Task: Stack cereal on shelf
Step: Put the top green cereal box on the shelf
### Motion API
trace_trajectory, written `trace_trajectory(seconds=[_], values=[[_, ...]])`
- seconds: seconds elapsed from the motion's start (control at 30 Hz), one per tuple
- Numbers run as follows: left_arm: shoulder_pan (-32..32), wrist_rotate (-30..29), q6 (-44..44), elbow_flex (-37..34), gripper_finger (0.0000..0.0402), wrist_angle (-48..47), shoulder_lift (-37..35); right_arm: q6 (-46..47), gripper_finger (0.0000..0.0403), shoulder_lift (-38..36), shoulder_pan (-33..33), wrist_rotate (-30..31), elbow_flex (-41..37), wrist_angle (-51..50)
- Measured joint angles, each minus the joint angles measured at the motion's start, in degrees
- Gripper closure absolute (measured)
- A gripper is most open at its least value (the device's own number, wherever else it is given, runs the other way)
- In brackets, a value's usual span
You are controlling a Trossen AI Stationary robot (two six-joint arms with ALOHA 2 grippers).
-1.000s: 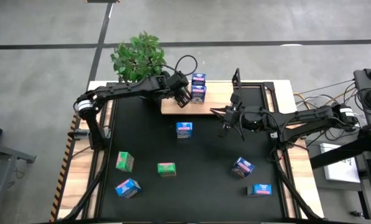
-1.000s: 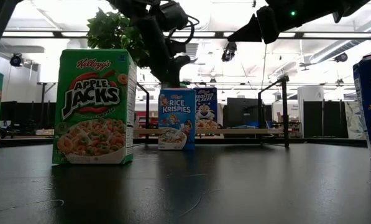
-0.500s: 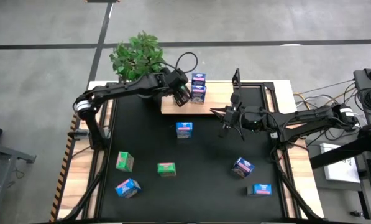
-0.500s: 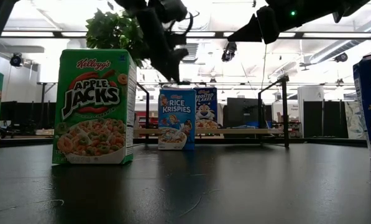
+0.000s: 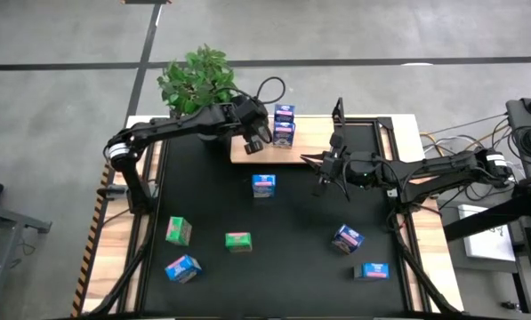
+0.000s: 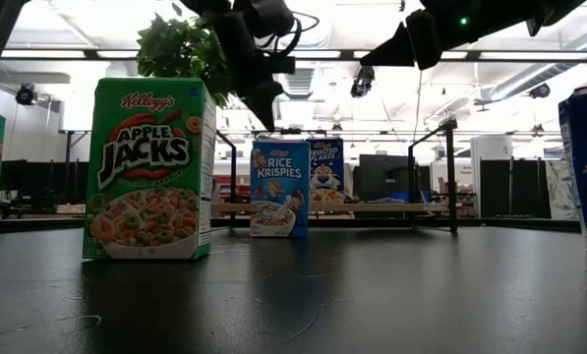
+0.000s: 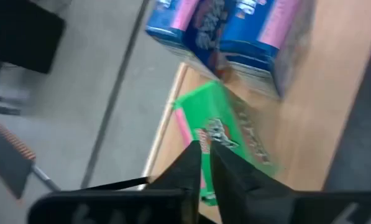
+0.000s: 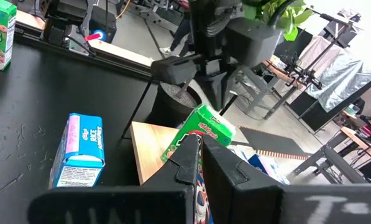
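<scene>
The left gripper point(image 5: 263, 135) is up above the near-left part of the shelf point(image 5: 311, 142), at about 12 o'clock on the desk point(image 5: 140, 233), and its jaws are pinched shut with nothing in them. In the left wrist view a green box point(image 7: 229, 146) lies flat on the wood of the shelf just past the closed fingertips point(image 7: 205, 155), not held. Right beside it stand two blue boxes point(image 5: 284, 124), close together on the shelf. The right gripper point(image 5: 324, 174) hangs over the black mat point(image 5: 301, 258) a little past the middle toward 2 o'clock, and its jaws are shut and empty too. One blue Rice Krispies box point(image 5: 263, 185) stands on the mat near the middle, just in front of the shelf. A green box point(image 5: 178, 231) sits at about 8 o'clock, another green one point(image 5: 238, 241) at about 6 o'clock, and a blue box point(image 5: 183, 268) lies at about 7 o'clock. Two more blue boxes are at 4 o'clock point(image 5: 347, 238) and 5 o'clock point(image 5: 373, 271). A leafy plant point(image 5: 197, 82) stands at the far left corner of the desk, behind the left arm.
</scene>
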Motion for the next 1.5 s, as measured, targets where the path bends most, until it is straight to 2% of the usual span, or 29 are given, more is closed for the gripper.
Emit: trace_trajectory(seconds=[0.13, 0.43, 0.6, 0.97, 1.03, 1.17, 1.2, 1.27, 1.4, 1.5], values=[[0.31, 3.96, -0.59, -1.61, 0.0385, 0.88, -0.03, -0.07, 0.0392, 0.0, 0.01, -0.01, 0.0, 0.0], [0.8, 1.79, 4.22, -1.75, 0.04, 1.47, -0.03, -0.07, 0.0392, 0.0, 0.0, -0.01, 0.0, 0.0], [0.86, -3.76, 10.34, -1.77, 0.0401, 2.88, -0.03, -0.07, 0.0392, 0.0, 0.0, 0.0, 0.0, 0.0], [-0.54, -3.3, 7.63, -1.79, 0.0401, 2.84, -1.45, -0.37, 0.0392, 0.0, 0.0, 0.01, 0.0, 0.0], [-1.08, 1.35, 6.87, -1.78, 0.0401, 2.87, -2.38, -0.37, 0.0392, 0.0, 0.01, 0.01, 0.0, 0.01], [-1.29, 19.68, 8.18, -1.92, 0.0402, 0.98, -2.54, -0.35, 0.0392, 0.0, 0.0, 0.0, 0.0, 0.0], [-1.44, 21.3, 8.81, -2.11, 0.0402, 0.63, -2.22, -0.35, 0.0392, 0.0, 0.0, 0.0, 0.0, 0.0], [-1.68, 19.38, 9.04, -2.66, 0.0402, 0.95, -1.53, -0.33, 0.0392, 0.0, 0.0, 0.01, 0.0, 0.0], [-1.51, 8.66, 8.9, -3.85, 0.0402, 1.42, 0.31, -0.31, 0.0392, 0.0, 0.01, -0.01, 0.0, 0.0], [-1.46, 4.93, 8.4, -4.09, 0.0402, 2.04, 1.26, -0.33, 0.0392, 0.0, 0.0, -0.01, 0.0, 0.0]])
